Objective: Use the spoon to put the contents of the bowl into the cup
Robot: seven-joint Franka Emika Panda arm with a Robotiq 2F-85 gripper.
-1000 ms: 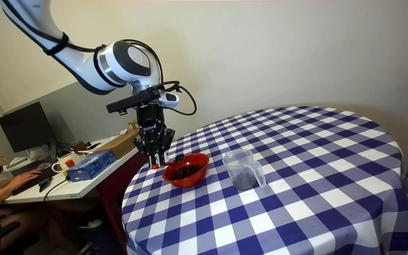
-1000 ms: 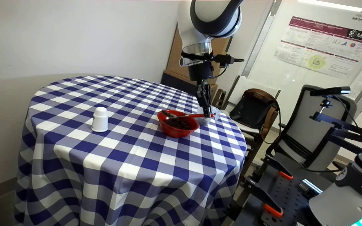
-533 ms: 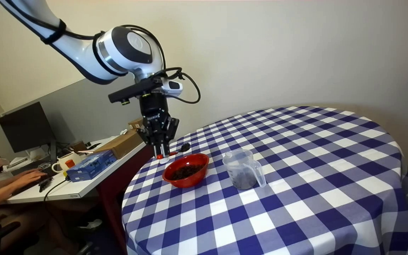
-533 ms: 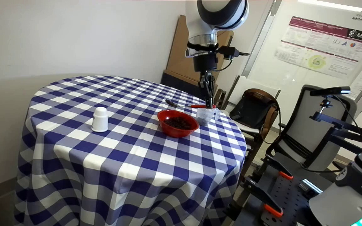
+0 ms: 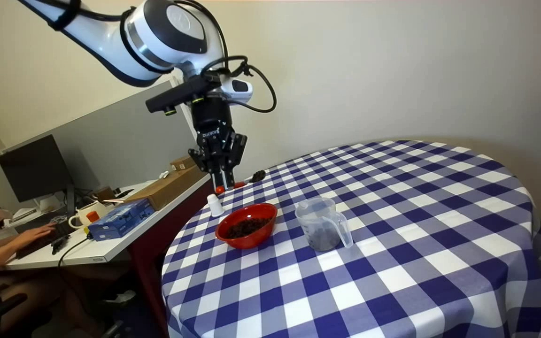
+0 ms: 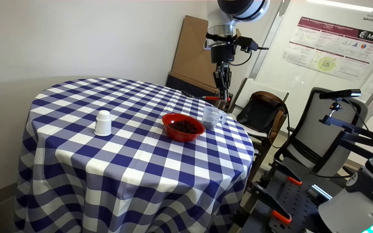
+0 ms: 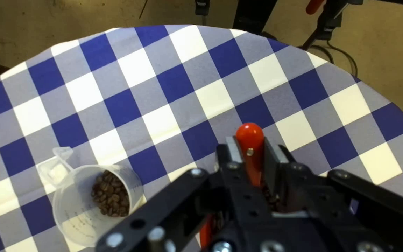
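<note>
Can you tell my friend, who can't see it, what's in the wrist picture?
A gripper holds the spoon by its red handle above a blue-and-white checked tablecloth. At the picture's left, a clear cup has brown beans inside. Part of the red bowl peeks out behind the gripper.

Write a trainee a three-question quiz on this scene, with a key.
1. True or false: the clear cup holds some beans.
2. Multiple choice: what is clamped in the gripper? (a) the white container (b) the spoon (c) the blue box
3. Short answer: with a dark load on the spoon, what move seems sensible next?

Key: 1. True. 2. b. 3. Probably bringing the spoon over the clear cup and tipping the dark load in.
</note>
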